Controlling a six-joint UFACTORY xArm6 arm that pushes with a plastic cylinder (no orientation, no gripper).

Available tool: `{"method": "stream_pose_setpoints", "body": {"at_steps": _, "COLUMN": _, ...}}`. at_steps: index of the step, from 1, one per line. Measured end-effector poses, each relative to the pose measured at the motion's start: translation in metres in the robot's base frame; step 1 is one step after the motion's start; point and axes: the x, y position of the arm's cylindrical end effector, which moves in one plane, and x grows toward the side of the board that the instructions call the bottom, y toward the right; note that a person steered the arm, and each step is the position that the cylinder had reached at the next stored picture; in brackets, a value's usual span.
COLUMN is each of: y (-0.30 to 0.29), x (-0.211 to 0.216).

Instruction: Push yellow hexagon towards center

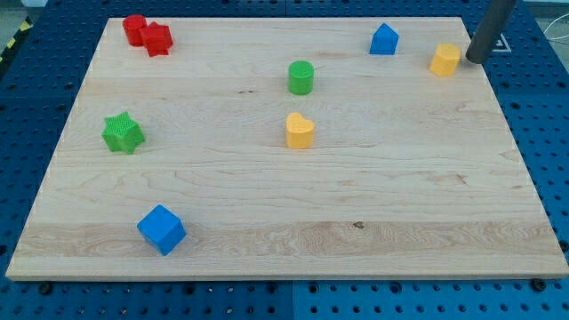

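Just right of yellow hexagon (445, 60): my tip (471, 60).

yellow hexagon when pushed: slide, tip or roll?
The yellow hexagon looks squat and flat-based, so it probably slides, not tips or rolls. Its flat sides may let it rotate under an off-centre push. My tip sits just to its right in the view, so contact looks near.

pale wooden board (284, 213) on blue perforated table (36, 89)

Bright, even light, sharp all over

We see soft short shadows under each block on the board (267, 196), no glare, and no blur toward its 4 corners.
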Motion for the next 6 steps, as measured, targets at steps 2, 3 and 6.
{"method": "stream_pose_setpoints", "body": {"at_steps": 2, "y": -0.019, "x": 0.0}}
{"method": "stream_pose_setpoints", "body": {"at_steps": 3, "y": -0.027, "x": 0.0}}
{"method": "stream_pose_setpoints", "body": {"at_steps": 6, "y": -0.045, "x": -0.02}}
